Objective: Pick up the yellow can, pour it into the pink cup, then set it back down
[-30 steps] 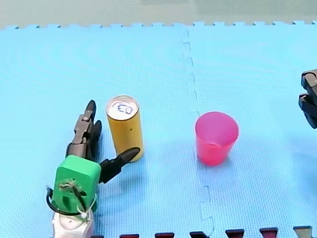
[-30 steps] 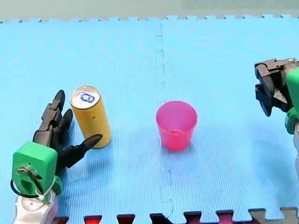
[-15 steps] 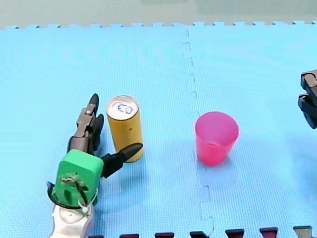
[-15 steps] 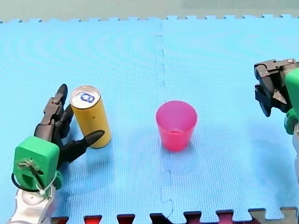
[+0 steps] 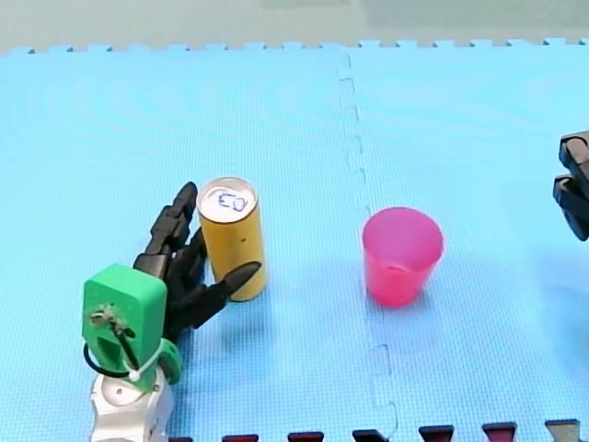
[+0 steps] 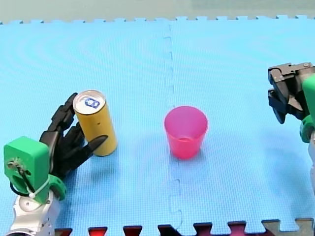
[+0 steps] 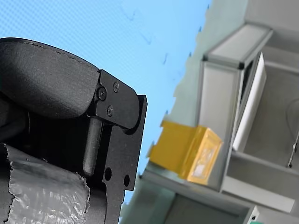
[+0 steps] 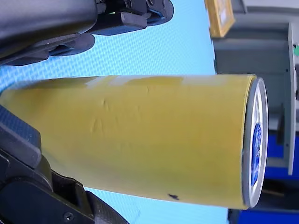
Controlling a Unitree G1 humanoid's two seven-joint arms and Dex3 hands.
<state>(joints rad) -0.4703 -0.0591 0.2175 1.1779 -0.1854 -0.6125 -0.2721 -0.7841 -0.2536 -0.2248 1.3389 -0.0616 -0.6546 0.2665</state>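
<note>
The yellow can (image 5: pixel 235 239) stands upright on the blue foam mat (image 5: pixel 294 120), left of centre, with its silver top facing up. My left hand (image 5: pixel 219 230) reaches around it. Its fingers (image 5: pixel 175 226) run up the can's left side, and the thumb (image 5: pixel 235 279) lies against the can's lower front. In the second wrist view the can (image 8: pixel 140 140) lies between the thumb and the fingers (image 8: pixel 126 14), with a strip of mat showing between those fingers and the can. The pink cup (image 5: pixel 401 253) stands upright to the right of the can. My right hand (image 6: pixel 284 93) is at the right edge and holds nothing.
A jigsaw seam (image 5: pixel 354 138) runs front to back just left of the cup. Red and dark tiles (image 6: pixel 147 230) edge the mat's near side. The first wrist view shows a yellow box (image 7: pixel 187 149) on grey shelving beyond the mat.
My left hand has moved forward and turned toward the can, so its fingers now lie along the can's left side and the thumb rests at its front. The can, cup and right hand have not moved.
</note>
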